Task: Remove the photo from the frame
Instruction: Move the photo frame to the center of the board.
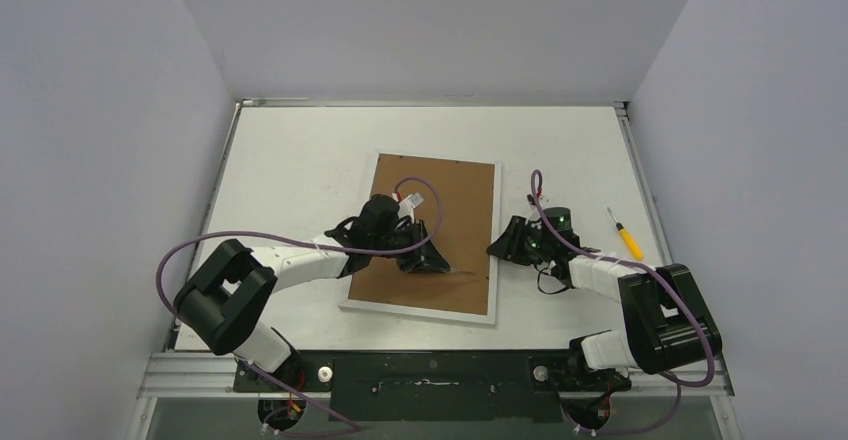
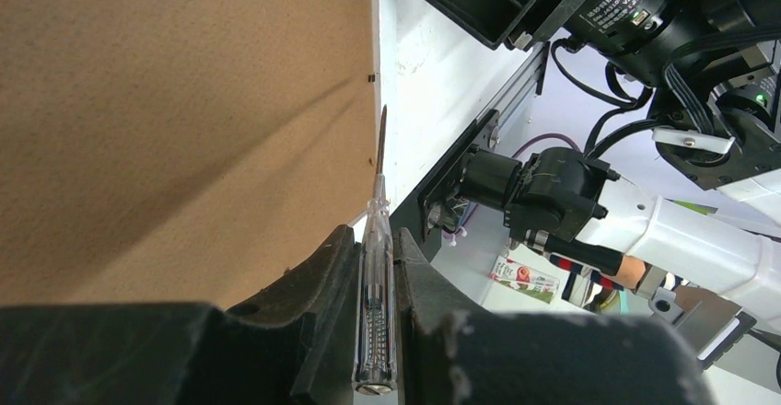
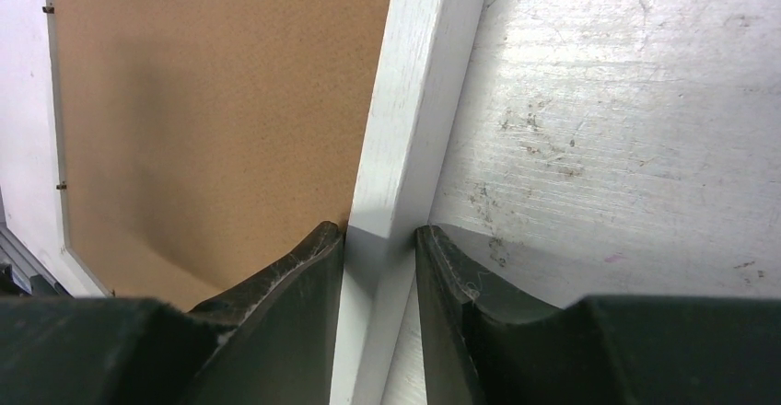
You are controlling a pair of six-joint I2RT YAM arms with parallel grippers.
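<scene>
The frame (image 1: 497, 222) lies face down in the middle of the table, its brown backing board (image 1: 440, 200) up inside a narrow white border. The photo is hidden under that board. My left gripper (image 1: 425, 258) hovers over the board's near right part, shut on a clear-handled screwdriver (image 2: 376, 276). The screwdriver's blade points along the board's edge toward a small dark clip (image 2: 370, 78). My right gripper (image 3: 379, 230) is at the frame's right side, one finger on the board side and one on the table side, both pressed against the white border (image 3: 419, 101).
A yellow-handled screwdriver (image 1: 627, 234) lies on the table right of the frame, beyond my right arm. The black rail (image 2: 497, 129) of the table's near edge runs close to the frame's near side. Grey walls close the table in on three sides.
</scene>
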